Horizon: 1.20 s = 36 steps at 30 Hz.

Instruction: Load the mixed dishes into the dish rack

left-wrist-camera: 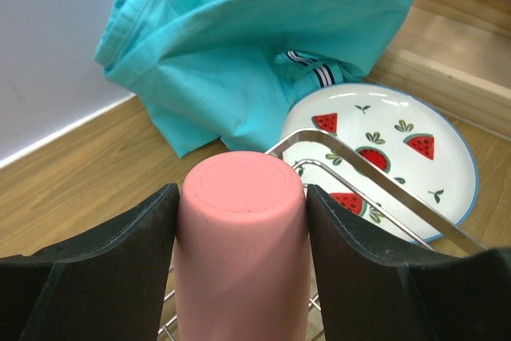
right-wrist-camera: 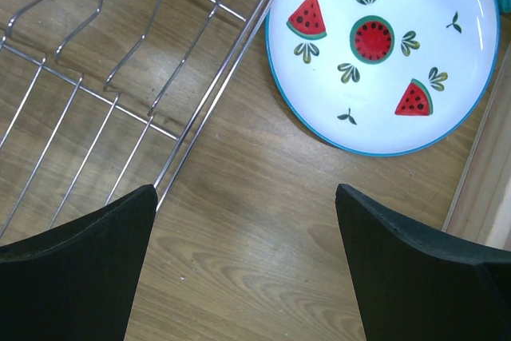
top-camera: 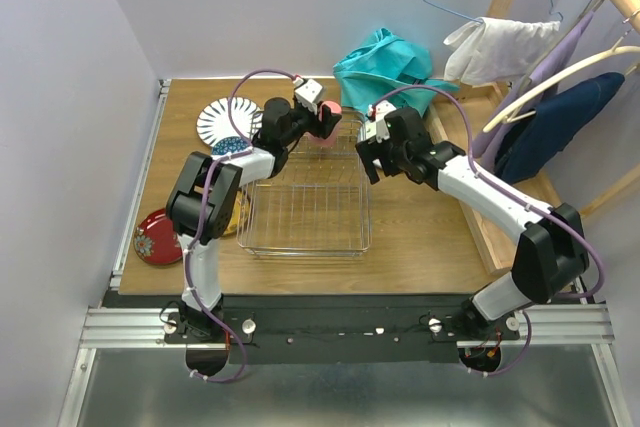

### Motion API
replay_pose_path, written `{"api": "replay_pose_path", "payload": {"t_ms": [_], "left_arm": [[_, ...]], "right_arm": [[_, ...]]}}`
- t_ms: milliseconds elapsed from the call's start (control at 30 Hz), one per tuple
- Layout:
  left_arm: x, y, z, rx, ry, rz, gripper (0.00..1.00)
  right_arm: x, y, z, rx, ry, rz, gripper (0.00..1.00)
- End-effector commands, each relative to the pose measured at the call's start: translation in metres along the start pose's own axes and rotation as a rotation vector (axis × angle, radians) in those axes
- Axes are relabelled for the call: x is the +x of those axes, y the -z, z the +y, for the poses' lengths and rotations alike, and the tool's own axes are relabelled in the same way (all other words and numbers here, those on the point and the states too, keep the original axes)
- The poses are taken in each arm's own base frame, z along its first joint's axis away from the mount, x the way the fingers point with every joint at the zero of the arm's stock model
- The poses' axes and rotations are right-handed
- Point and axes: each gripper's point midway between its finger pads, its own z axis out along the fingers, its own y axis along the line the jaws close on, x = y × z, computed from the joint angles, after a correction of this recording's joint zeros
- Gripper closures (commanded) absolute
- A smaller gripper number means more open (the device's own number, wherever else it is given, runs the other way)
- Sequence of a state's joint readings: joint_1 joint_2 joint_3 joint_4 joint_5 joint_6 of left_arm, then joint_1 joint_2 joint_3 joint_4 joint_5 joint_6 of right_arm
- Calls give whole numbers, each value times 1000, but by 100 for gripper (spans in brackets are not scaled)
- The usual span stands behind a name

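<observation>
My left gripper [left-wrist-camera: 242,197] is clamped mid-wall on the smooth pink cylindrical cup [left-wrist-camera: 242,237], which looks light but probably slippery, at the far rim of the silver wire dish rack [left-wrist-camera: 383,186], while my right gripper [right-wrist-camera: 245,193] stands wide apart and empty.

Both arms stretch toward the far edge of the surface [top-camera: 420,237]: left gripper [left-wrist-camera: 241,197], jaws clamped on a pink cup [left-wrist-camera: 239,237]; right gripper [right-wrist-camera: 245,191], jaws spread wide, pointing down.

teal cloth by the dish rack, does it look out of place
Yes. The teal cloth lies crumpled beside the dish rack, its striped edge at the watermelon plate's far rim; laundry among dishes looks odd.
</observation>
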<state>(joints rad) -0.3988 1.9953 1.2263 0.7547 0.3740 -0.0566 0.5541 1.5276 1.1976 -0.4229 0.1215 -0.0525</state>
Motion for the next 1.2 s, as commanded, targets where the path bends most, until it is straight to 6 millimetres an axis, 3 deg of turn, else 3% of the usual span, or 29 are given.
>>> {"api": "replay_pose_path", "payload": {"t_ms": [0, 167, 333, 467, 567, 600, 900, 1033, 1167], "left_arm": [[2, -4, -3, 51, 14, -23, 69], [12, 3, 4, 47, 57, -25, 67], [16, 9, 5, 66, 19, -31, 48], [20, 11, 9, 51, 1, -18, 46], [19, 16, 9, 51, -20, -18, 40], [14, 19, 7, 57, -39, -28, 33], [10, 37, 10, -19, -164, 11, 21], [9, 42, 12, -40, -160, 38, 1], [-1, 45, 20, -95, -154, 48, 1]], "right_arm": [[6, -7, 0, -5, -4, 30, 0], [8, -12, -1, -2, -2, 39, 0], [6, -12, -7, 16, 7, 39, 0], [9, -16, -9, 29, 3, 48, 0], [8, -17, -9, 29, 2, 46, 0], [7, -17, -9, 27, 3, 46, 0], [6, -15, -10, 23, 13, 43, 0], [3, -16, -9, 21, 23, 40, 0], [1, -14, -8, 13, 22, 37, 0]]}}
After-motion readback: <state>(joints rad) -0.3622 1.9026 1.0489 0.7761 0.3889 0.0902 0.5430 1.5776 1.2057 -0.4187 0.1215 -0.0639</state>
